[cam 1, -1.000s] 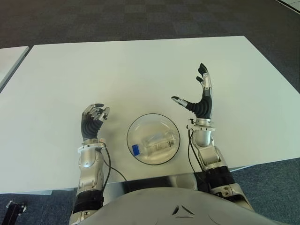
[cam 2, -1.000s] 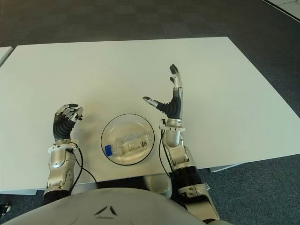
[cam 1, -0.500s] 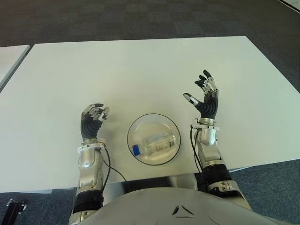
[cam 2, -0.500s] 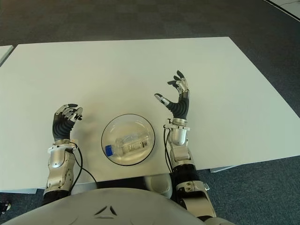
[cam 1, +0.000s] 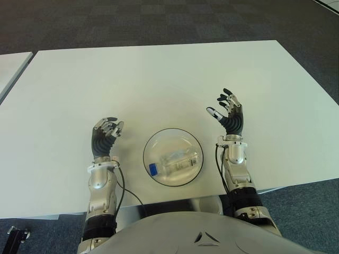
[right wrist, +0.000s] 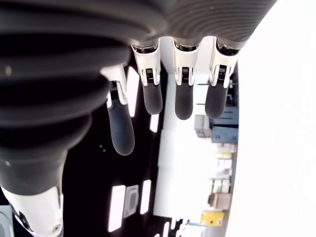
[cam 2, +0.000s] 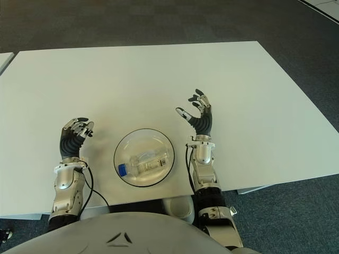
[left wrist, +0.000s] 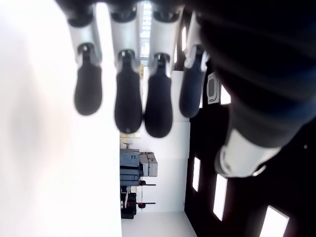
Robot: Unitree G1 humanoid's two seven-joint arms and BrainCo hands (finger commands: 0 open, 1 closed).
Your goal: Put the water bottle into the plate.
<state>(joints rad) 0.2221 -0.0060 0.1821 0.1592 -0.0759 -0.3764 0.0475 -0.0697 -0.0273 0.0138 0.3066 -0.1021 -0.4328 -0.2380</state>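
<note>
Left eye view, water bottle (cam 1: 174,163) lying inside plate (cam 1: 159,141), hands apart

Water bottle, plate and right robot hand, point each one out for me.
water bottle (cam 1: 177,163), left eye view, clear body.
plate (cam 1: 172,136), left eye view, far inner wall.
right robot hand (cam 1: 231,120), left eye view, black palm.

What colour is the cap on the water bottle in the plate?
Blue; the water bottle cap shows best in the left eye view.

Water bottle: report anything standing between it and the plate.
Nothing does. The water bottle already lies on its side inside the plate. Both hands hold nothing: right hand right of the plate, left hand left of it.
</note>
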